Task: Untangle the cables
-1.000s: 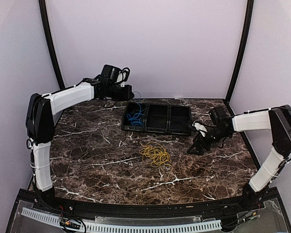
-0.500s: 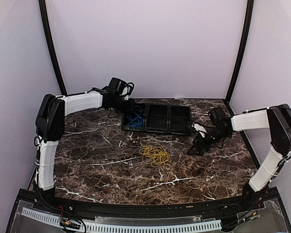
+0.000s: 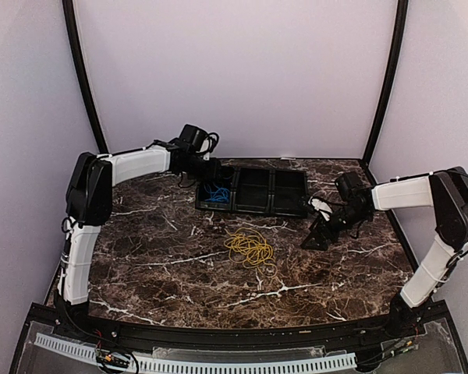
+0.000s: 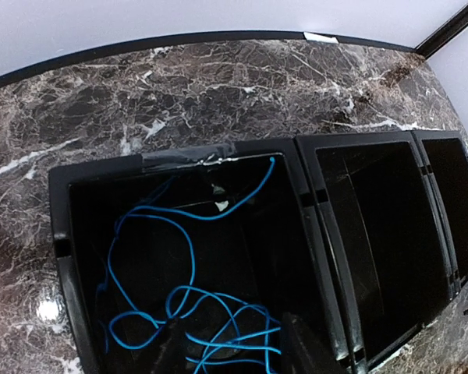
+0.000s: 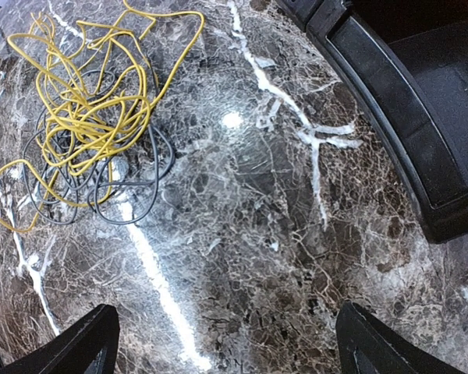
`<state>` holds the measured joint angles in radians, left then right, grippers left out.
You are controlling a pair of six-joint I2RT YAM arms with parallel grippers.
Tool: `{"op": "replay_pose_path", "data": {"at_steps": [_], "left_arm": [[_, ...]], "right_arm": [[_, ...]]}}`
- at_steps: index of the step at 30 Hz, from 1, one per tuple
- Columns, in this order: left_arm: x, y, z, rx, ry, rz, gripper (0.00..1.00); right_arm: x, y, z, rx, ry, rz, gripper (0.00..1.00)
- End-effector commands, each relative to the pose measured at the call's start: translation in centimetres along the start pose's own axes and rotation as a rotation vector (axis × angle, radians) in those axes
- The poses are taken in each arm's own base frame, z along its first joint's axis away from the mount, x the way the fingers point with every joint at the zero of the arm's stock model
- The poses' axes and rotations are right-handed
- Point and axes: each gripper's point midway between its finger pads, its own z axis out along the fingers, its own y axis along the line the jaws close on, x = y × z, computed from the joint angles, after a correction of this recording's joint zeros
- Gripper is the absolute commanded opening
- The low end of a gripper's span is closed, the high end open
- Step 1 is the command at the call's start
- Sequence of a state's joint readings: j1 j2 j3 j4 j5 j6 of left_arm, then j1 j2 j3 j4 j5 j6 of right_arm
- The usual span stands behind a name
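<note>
Parted, the left jaws stood over the left compartment of the black plastic tray with three compartments (image 4: 306, 195), and they pinched nothing. The thin blue cable (image 4: 189, 257) lay loose on the floor of that compartment, partly under them. One second earlier these jaws were pressed together, and the white left arm (image 3: 140, 162) was higher. Since then it had come down over the tray and the jaws had begun to spread. I judged that the blue cable was just released, so one cable was now separated and put away.

The right jaws were spread wide and empty, low over the dark marble worktop (image 5: 296, 234) just in front of the right end of the tray, and they had not moved. In front of the middle of the tray, the thin yellow cable (image 5: 86, 109) was still mixed with the thin dark grey cable (image 5: 132, 206) in one heap. This heap remained to be separated.
</note>
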<state>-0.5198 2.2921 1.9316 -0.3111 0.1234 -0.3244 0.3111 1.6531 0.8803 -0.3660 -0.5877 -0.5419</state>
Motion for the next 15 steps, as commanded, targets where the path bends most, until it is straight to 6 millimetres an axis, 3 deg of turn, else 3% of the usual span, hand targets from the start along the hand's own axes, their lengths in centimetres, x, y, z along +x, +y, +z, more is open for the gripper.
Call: {"op": "replay_pose_path", "data": {"at_steps": [1,6,8,9,10,11,12,15], "left_arm": [[-5.2,-1.8,-7.1,-0.005,-0.12,0.052,0.47],[-4.5,-2.4,-11.6,0.016,-0.154,0.124,0.51],[-2.7,-4.0,-13.0,0.119,-0.159,0.211,0.51],[-0.3,-3.8,-12.6,0.143,-0.126,0.27,0.51],[-0.4,-5.3,-14.3,0.218,-0.162,0.318,0.51],[1.6,-5.0,-14.0,0.234,-0.131,0.368,0.51],[1.9,-5.5,-14.6,0.251,-0.139,0.402,0.51],[4.4,-4.2,-13.6,0.189,-0.072,0.497,0.51]], "right_arm": [[-0.7,-0.2,0.0,-0.015,-0.011,-0.008,0.99],[-1.2,0.2,-0.3,-0.026,-0.02,-0.014,0.99],[-1.3,0.4,-0.3,-0.03,-0.021,-0.021,0.99],[-1.3,0.4,-0.2,-0.032,-0.019,-0.025,0.99],[-1.2,0.5,-0.1,-0.036,-0.015,-0.027,0.99],[-1.2,0.5,0.0,-0.038,-0.011,-0.028,0.99],[-1.2,0.5,0.1,-0.039,-0.009,-0.031,0.99],[-1.2,0.8,0.3,-0.046,-0.003,-0.037,0.99]]}}
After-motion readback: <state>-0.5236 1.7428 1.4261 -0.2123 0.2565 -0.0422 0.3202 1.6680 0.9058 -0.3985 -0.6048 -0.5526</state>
